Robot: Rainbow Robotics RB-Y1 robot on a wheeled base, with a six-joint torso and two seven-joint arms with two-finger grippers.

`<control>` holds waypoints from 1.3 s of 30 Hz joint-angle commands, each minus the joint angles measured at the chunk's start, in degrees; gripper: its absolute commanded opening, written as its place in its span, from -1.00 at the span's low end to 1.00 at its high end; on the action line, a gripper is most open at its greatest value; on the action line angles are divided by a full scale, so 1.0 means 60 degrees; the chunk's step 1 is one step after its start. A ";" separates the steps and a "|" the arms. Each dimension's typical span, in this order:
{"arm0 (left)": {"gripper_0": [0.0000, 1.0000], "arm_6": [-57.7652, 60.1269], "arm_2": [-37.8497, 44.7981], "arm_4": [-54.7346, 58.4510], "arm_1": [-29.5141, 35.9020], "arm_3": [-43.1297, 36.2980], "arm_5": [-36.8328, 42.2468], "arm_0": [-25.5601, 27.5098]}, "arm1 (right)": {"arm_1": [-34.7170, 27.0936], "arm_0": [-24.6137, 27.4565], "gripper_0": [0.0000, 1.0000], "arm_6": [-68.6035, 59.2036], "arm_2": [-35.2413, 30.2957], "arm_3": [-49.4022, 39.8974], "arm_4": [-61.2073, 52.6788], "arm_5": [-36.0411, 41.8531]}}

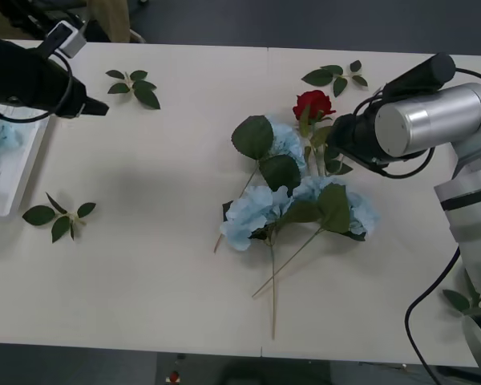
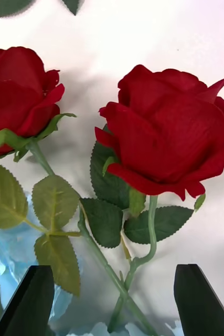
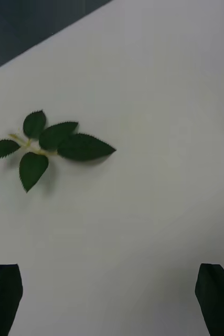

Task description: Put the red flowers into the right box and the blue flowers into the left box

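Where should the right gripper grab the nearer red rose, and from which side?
Take the nearer red rose by its thin green stem just below the bloom, probably from above. The right gripper is open, with the stem lying flat on the table between its fingers; the bloom is too bulky.

Two red flowers [image 2: 169,136] are lying on the white surface [image 2: 143,37] beyond the spread end effector [image 2: 112,302], apparently not touching it.
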 commanded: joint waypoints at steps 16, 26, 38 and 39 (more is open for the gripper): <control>0.93 0.3110 -0.2701 -0.0573 -0.1605 -0.0058 -0.2358 -0.1651 | 0.0239 -0.0194 0.34 -0.0262 0.0207 0.0831 0.0477 -0.1003; 0.93 0.3418 -0.3624 -0.0353 -0.2718 0.1217 -0.2358 -0.2296 | 0.0269 -0.0208 0.34 -0.0248 0.0368 0.1388 0.0652 -0.1531; 0.93 0.3447 -0.4986 -0.0309 -0.3362 0.1436 -0.2314 -0.2296 | 0.0386 -0.0340 0.33 -0.0233 0.0587 0.1915 0.0784 -0.1956; 0.92 0.3447 -0.5045 -0.0309 -0.3377 0.1436 -0.2314 -0.2296 | 0.0386 -0.0355 0.33 -0.0233 0.0602 0.1944 0.0799 -0.1985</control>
